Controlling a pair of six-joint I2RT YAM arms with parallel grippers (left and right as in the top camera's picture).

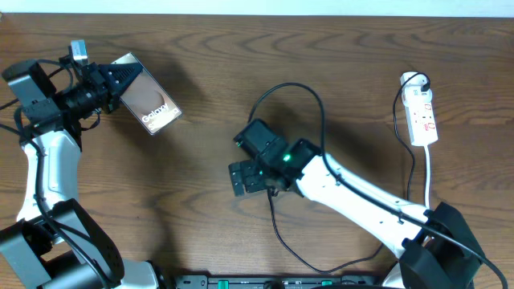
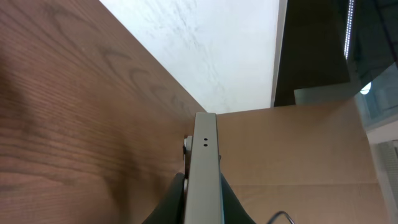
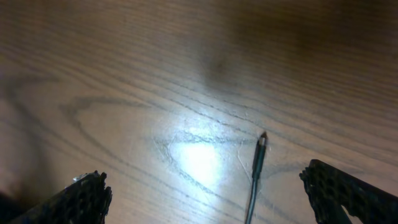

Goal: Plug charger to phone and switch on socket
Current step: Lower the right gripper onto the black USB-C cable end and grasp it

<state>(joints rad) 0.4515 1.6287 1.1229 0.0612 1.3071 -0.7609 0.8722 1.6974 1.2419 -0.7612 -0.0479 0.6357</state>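
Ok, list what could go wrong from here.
1. The cable tip lies flat and off-centre between the open right fingers; closing may miss it or scrape the table.
2. The left fingers pinch the phone by one end, so it may twist when the tip is pushed in.

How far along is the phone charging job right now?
Done: the left tool grips the phone. In hand: the open right tool hovers over the charger tip on the table. Left: grasping it, plugging in, switching on the socket.
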